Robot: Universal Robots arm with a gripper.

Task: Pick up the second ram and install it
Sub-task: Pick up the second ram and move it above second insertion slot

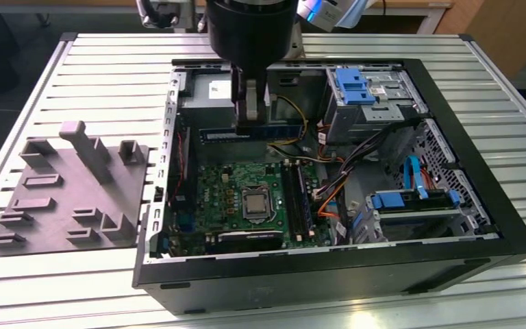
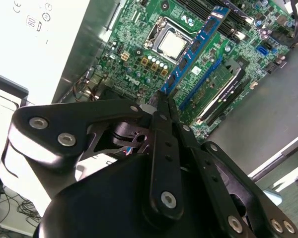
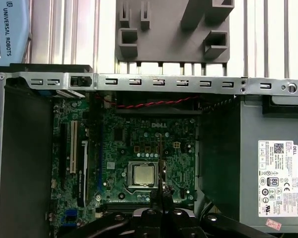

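While the black claw (image 2: 163, 101) clamps it, the second ram (image 2: 193, 49) juts flat, slim.

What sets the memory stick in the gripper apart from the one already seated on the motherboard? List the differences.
The second ram is up in the air, clamped in the gripper; the seated stick sits down in a slot of the motherboard. The second ram shows a blue board with black chips; the seated stick looks dark green-grey. Both are long, narrow, flat sticks.
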